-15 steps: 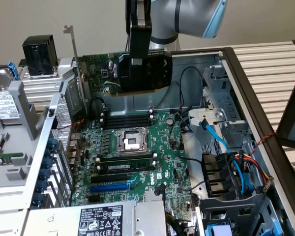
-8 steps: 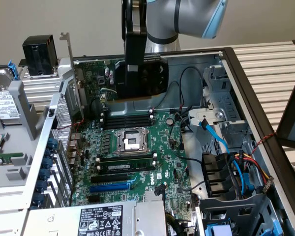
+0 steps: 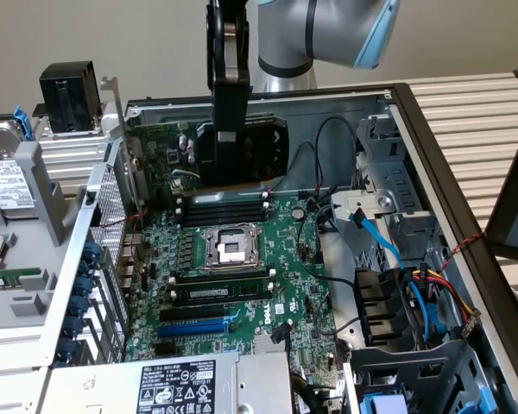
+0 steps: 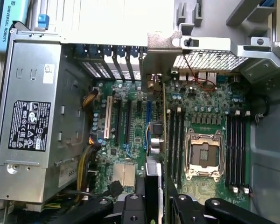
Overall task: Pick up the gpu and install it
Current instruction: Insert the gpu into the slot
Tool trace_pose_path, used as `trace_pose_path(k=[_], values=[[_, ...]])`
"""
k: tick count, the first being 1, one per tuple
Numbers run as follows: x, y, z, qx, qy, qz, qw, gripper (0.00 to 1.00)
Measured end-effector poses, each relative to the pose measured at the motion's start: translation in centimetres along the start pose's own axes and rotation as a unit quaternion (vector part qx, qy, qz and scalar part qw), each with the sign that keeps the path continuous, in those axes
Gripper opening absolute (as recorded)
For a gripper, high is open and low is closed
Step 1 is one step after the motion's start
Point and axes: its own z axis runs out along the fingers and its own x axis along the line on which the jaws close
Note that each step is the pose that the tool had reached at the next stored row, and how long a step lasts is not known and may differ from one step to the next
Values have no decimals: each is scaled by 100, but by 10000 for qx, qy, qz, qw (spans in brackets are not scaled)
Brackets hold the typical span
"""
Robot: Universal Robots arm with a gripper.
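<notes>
GPU held over the open computer case, not yet seated.

The tool is clamped on the gpu, which hangs upright above the middle of the motherboard, between the CPU socket and the expansion slots. I judge this to be the carry-and-align step. Seating calls for the card's lower edge to sit square over an expansion slot and its bracket to meet the rear opening. The contact edge is hidden, and I cannot tell which slot lies beneath.
</notes>
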Motion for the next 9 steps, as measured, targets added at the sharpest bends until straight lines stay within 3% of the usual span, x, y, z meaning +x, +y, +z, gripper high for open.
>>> trace_pose_path(k=[4,9], values=[[-2,-2,60,1,32,-32,10000,27],[-16,32,154,1,36,-36,10000,27]])
